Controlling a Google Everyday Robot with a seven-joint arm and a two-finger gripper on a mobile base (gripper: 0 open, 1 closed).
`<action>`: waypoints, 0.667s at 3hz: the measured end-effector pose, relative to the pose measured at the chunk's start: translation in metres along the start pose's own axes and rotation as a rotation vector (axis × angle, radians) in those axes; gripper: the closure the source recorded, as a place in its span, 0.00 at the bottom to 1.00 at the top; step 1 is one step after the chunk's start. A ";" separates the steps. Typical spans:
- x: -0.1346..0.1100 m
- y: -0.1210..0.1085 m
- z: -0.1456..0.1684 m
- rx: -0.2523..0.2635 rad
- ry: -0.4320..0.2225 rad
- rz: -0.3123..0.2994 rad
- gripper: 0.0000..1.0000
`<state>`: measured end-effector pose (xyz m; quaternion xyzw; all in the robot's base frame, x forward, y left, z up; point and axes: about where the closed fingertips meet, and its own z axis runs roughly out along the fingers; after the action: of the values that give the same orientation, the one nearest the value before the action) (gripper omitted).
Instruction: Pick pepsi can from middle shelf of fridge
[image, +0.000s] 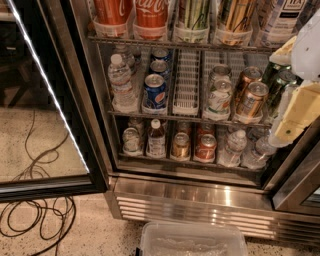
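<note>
The fridge stands open, its glass door swung out to the left. A blue pepsi can stands at the front of a lane on the middle shelf, left of centre. Two more blue cans line up behind it. My gripper, white with pale yellow parts, hangs at the right edge of the view. It is in front of the shelf's right end, well to the right of the pepsi can and apart from it. It covers part of the green cans there.
On the middle shelf a water bottle stands left of the pepsi can, with an empty white lane, pale cans and copper cans to its right. A clear plastic bin sits on the floor below. Cables lie at the left.
</note>
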<state>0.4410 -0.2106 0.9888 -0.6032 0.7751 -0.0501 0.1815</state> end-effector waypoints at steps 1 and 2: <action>0.000 0.000 -0.001 0.002 0.000 0.001 0.00; 0.005 0.001 0.001 -0.006 -0.002 0.019 0.00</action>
<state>0.4391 -0.2153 0.9868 -0.5963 0.7808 -0.0453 0.1809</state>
